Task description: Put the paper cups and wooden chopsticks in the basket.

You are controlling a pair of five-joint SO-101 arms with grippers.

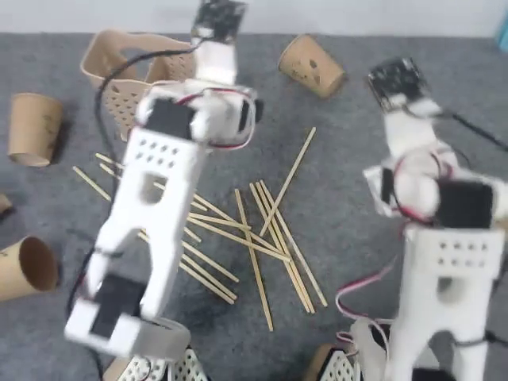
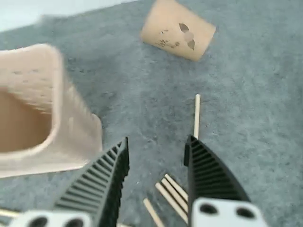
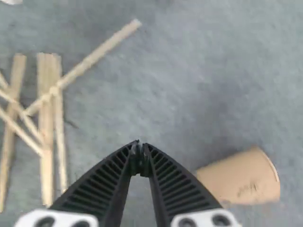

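Left gripper partly open, empty; right gripper pinched together, empty. Chopsticks likely light, stiff: pinch mid-length. Paper cups crushable: grip rim gently.

- Paper cups: kraft brown, small dark print.
- Wooden chopsticks: pale tan.
- Basket: beige, dotted perforations.
- Table: grey.
- Left gripper, right gripper: black, ribbed.

Matt paper cups, wooden chopsticks, perhaps felt table.
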